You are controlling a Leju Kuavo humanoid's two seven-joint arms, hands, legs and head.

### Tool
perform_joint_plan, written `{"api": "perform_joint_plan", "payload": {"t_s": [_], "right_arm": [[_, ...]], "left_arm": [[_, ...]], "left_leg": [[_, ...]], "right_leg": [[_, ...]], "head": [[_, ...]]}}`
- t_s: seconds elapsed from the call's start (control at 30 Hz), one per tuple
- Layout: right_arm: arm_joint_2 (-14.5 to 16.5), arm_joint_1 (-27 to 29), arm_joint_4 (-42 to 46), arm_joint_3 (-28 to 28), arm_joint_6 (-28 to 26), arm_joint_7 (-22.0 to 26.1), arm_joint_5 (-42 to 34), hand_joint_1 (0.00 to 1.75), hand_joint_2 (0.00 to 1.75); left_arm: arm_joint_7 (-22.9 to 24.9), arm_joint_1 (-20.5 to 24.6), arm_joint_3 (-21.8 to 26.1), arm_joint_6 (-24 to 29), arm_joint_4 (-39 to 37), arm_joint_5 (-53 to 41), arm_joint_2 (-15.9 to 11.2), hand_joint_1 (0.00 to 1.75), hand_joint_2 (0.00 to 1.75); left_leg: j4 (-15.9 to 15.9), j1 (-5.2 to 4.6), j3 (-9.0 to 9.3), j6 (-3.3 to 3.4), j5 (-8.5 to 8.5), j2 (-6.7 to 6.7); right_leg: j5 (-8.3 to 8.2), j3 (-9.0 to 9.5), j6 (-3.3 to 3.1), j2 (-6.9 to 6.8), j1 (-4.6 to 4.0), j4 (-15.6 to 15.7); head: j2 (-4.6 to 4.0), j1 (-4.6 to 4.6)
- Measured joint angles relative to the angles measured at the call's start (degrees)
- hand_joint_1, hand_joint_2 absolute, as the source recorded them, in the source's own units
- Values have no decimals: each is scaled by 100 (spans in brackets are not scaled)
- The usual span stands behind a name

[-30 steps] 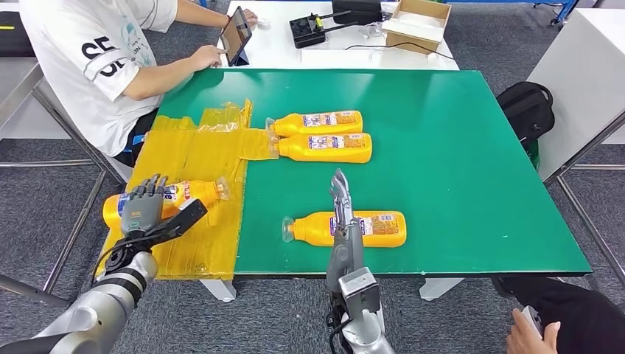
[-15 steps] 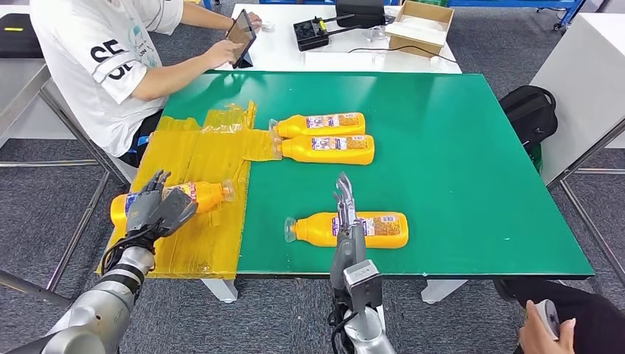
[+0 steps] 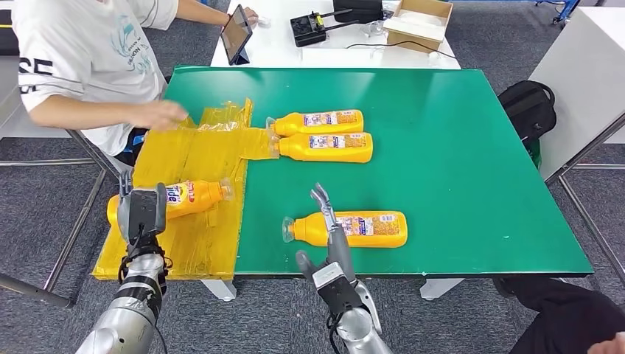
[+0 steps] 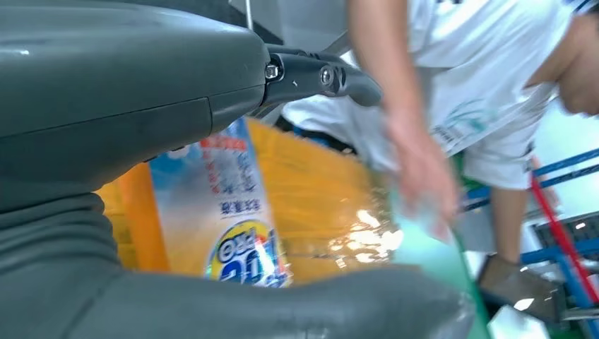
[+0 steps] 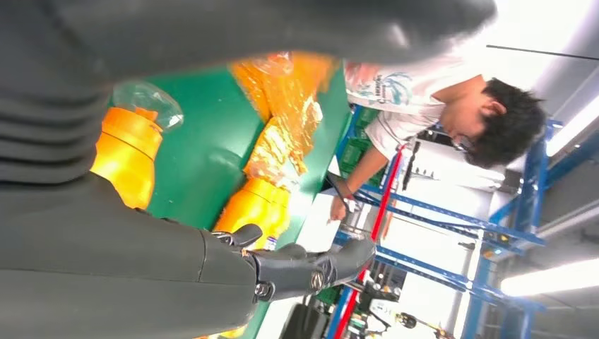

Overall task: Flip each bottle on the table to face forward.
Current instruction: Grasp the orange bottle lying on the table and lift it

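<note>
Over yellow film, left hand open above bottle, wrist view shows label; right hand spread.

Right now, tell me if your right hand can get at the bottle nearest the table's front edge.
Probably yes. The right hand hangs open right beside that bottle, at its neck end, and nothing lies between them on the green table.

Open green table on the right, crowding on the left

The table lies bare right of the bottles; a person's hand reaches over the yellow sheet, and the paired bottles lie touching, blocking passage between them.
</note>
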State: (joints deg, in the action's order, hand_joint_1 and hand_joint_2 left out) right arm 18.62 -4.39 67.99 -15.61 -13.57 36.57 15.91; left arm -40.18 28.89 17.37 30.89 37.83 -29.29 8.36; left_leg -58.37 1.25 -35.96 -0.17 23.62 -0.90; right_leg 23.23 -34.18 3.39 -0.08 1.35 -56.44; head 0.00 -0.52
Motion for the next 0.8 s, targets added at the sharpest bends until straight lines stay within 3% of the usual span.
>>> {"api": "perform_joint_plan", "payload": {"t_s": [0.1, 0.23, 0.43, 0.63, 0.8], "right_arm": [[-16, -123, -205, 1, -87, -155, 279, 0, 175], [-222, -509, -678, 25, -352, -665, 1176, 0, 175], [-678, -1120, -1236, 176, -407, -1315, 2046, 0, 175], [-1022, -1449, -1519, 315, -149, -1744, 2502, 0, 175], [-1188, -1589, -1689, 359, -82, -1844, 2575, 0, 175]], "left_arm": [[-2, -221, -262, 312, 478, 488, 40, 0, 175], [-9, -768, -965, 872, 1685, 1168, 154, 0, 175], [-10, -1537, -1950, 908, 3072, 1644, 293, 0, 175], [-10, -1975, -2655, 883, 3685, 1622, 351, 0, 175], [-8, -2122, -2929, 862, 3874, 1636, 376, 0, 175]], "left_leg": [[0, 4, -5, -4, 3, 16], [0, 2, -15, -5, 5, 29], [-2, -4, -25, -3, 6, 30], [-2, -2, -31, -2, 7, 32], [-2, 0, -34, -2, 7, 34]], "right_leg": [[1, -12, -2, 15, -3, -1], [3, -23, -1, 28, -1, 1], [0, -28, 4, 25, 4, 8], [0, -36, 4, 26, 1, 7], [0, -40, 4, 27, 0, 6]], "head": [[0, 2], [0, -1], [0, 1], [0, 3], [0, 4]]}}
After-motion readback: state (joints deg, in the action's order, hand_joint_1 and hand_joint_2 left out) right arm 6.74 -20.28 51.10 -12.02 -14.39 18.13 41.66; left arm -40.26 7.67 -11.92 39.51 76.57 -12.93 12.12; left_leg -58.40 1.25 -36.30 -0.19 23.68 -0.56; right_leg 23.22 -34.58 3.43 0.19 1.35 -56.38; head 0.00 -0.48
